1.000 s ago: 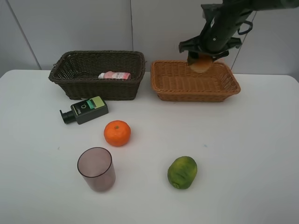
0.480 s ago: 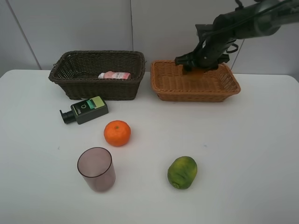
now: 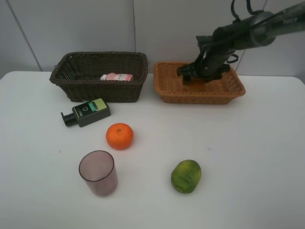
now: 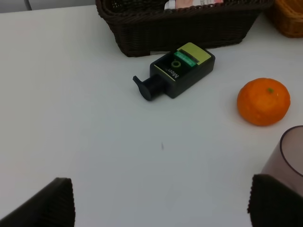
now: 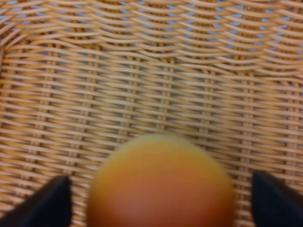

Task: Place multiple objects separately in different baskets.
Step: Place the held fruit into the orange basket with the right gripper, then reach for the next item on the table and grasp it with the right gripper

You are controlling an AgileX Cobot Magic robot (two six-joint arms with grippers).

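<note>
Gaping right end effector (image 3: 197,79) inside tan basket (image 3: 200,98)

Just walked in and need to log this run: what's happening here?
The right gripper is down inside the light orange-tan basket, jaws open either side of the red-yellow fruit. The small pink bottle lies in the dark brown basket. The pump bottle, orange, cup and green fruit sit on the table. The left gripper hangs open, holding nothing.
</note>
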